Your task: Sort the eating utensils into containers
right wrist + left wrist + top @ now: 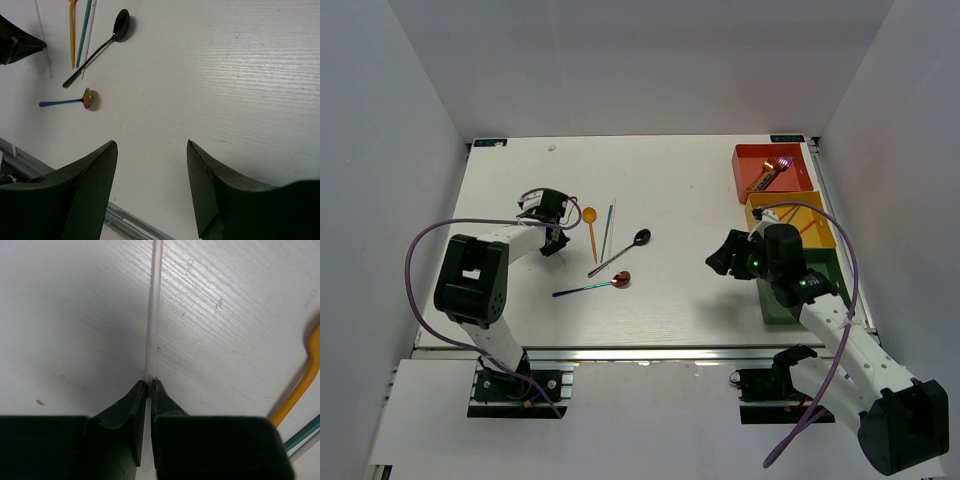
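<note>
My left gripper (558, 232) is down on the table with its tips (149, 382) closed on a thin white chopstick (154, 310), which runs straight away from the jaws. To its right lie an orange spoon (590, 228), a teal chopstick (606, 233), a black spoon (621, 252) and an iridescent spoon (593, 286). My right gripper (724, 256) hovers open (152, 145) over bare table, holding nothing. The red tray (741, 176) holds an orange utensil and an iridescent one. The yellow tray (820, 236) and green tray (776, 308) are partly hidden by my right arm.
The three trays stand in a line along the table's right edge. A metal rail (650, 352) borders the near edge. White walls close in the left, back and right sides. A purple cable loops from each arm.
</note>
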Robot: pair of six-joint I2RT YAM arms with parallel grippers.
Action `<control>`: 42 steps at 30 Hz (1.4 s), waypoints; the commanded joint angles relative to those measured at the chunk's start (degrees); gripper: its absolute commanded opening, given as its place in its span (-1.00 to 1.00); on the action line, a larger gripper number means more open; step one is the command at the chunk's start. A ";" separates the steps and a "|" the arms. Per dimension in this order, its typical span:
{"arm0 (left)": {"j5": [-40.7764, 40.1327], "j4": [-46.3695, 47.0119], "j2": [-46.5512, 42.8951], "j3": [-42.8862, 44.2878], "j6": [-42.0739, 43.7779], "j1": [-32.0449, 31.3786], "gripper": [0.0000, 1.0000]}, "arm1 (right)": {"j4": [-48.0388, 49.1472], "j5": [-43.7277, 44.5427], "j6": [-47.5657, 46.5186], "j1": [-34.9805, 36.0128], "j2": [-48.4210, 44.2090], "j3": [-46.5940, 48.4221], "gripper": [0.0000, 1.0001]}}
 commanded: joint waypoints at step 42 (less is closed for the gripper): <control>22.77 7.53 -26.31 -15.18 2.64 -2.19 -1.00 | 29.73 -14.46 8.39 14.35 22.20 4.25 0.24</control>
